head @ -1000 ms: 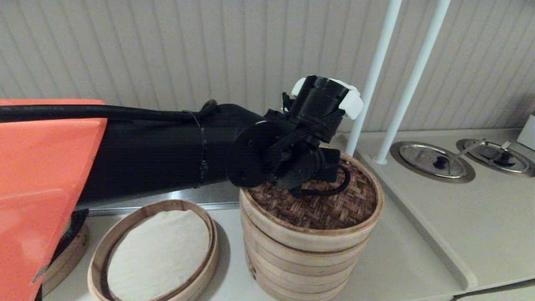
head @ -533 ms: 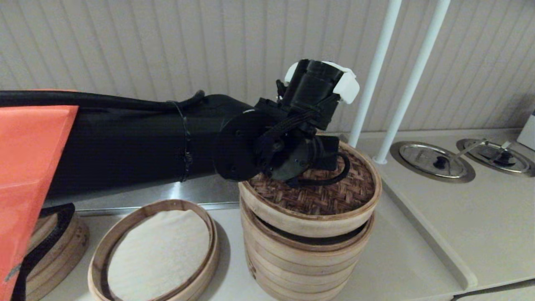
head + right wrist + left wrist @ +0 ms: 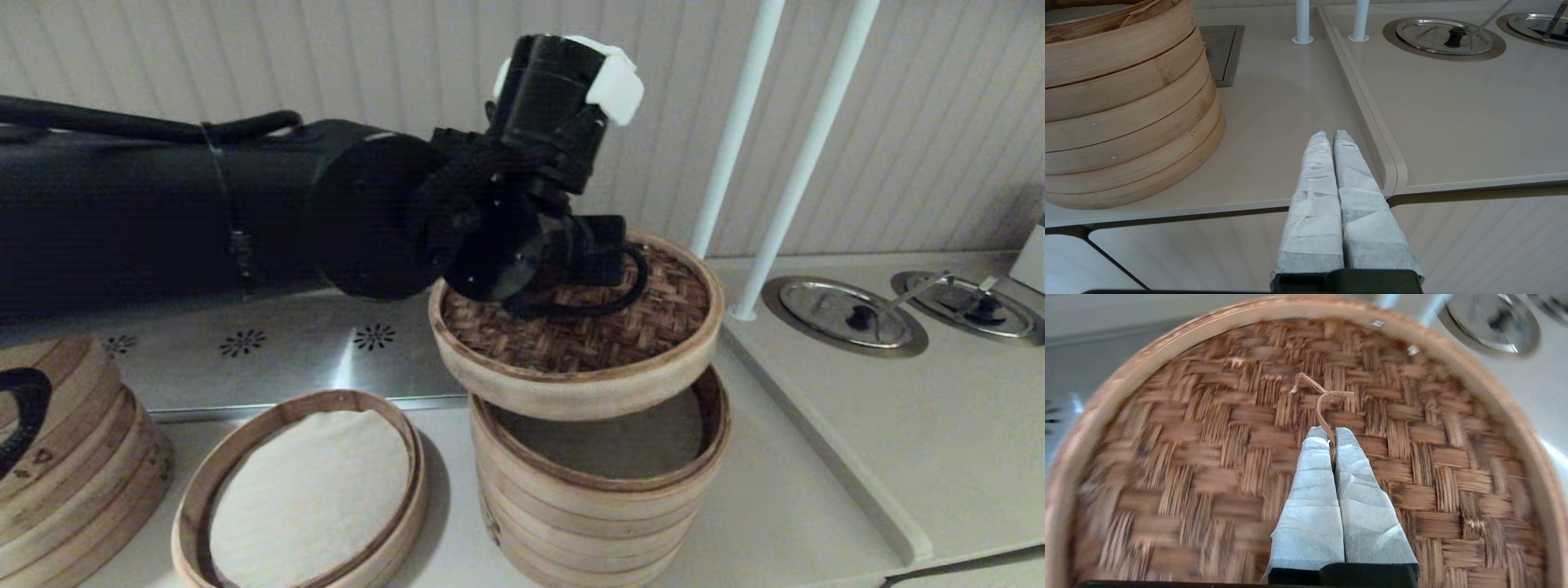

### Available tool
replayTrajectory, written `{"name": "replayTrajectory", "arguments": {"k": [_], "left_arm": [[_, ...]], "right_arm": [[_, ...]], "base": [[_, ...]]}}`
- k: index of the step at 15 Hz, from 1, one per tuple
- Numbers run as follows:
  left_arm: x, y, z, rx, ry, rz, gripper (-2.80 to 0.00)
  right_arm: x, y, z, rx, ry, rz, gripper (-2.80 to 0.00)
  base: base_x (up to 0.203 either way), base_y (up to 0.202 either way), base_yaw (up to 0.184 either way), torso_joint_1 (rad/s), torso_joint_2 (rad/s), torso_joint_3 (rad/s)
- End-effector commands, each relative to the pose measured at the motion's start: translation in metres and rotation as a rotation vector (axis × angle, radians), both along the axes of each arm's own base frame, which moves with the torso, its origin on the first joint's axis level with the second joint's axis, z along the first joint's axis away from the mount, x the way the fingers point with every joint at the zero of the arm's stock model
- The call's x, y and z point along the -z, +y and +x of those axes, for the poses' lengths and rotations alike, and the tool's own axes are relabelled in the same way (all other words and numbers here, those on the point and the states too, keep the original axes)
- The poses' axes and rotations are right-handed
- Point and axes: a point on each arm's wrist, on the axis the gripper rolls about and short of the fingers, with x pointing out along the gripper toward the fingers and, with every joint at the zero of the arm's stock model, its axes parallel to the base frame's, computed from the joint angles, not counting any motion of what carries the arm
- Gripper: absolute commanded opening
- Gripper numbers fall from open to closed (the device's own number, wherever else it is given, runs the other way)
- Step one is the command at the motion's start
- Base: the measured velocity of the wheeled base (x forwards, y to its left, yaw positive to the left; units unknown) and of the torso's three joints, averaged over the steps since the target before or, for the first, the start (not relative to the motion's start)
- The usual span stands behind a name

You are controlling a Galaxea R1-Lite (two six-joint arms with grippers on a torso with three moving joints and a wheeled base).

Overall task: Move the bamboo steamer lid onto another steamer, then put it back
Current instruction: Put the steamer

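Note:
The bamboo steamer lid [image 3: 588, 343], dark woven top with a pale rim, hangs tilted in the air above the tall multi-tier stack [image 3: 600, 498], whose top tier stands uncovered. My left gripper [image 3: 1331, 435] is shut on the lid's twine loop [image 3: 1321, 402] at the centre; in the head view the wrist hides the fingers. The other steamer [image 3: 302, 490], a low ring with a white cloth liner, sits on the counter left of the stack. My right gripper [image 3: 1329, 136] is shut on nothing, low near the counter's front edge, right of the stack [image 3: 1122, 102].
A large stack of steamers [image 3: 65, 465] stands at the far left. Two white poles [image 3: 735, 139] rise behind the lid. Two steel lids with black knobs [image 3: 845, 314] sit in the raised counter at right. A perforated steel plate [image 3: 261, 359] lies behind the low steamer.
My left gripper has lifted the lid off the tall stack, up and a little to the left, tilting it. The stack's inside now shows. The right arm has not moved.

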Motion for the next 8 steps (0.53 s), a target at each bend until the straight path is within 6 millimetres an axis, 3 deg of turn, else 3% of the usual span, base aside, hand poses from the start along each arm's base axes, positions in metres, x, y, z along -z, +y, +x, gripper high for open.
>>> {"name": "replayTrajectory", "arguments": {"k": [1,5,8], "left_arm": [[-0.021,0.027,-0.003,-0.039,-0.020,-0.027,-2.80],[-0.025,0.065,0.000,-0.112,-0.008,-0.009,-2.80],[-0.016,0.099,-0.006,-0.166,0.028,0.026,-2.80]], "right_arm": [[0.001,0.000,0.000,0.000,0.003,0.000,-2.80],[0.001,0.000,0.000,0.001,0.004,0.000,-2.80],[0.001,0.000,0.000,0.001,0.003,0.000,-2.80]], "base": [[0.000,0.000,0.000,0.000,0.00,0.000],[0.000,0.000,0.000,0.000,0.00,0.000],[0.000,0.000,0.000,0.000,0.00,0.000]]}}
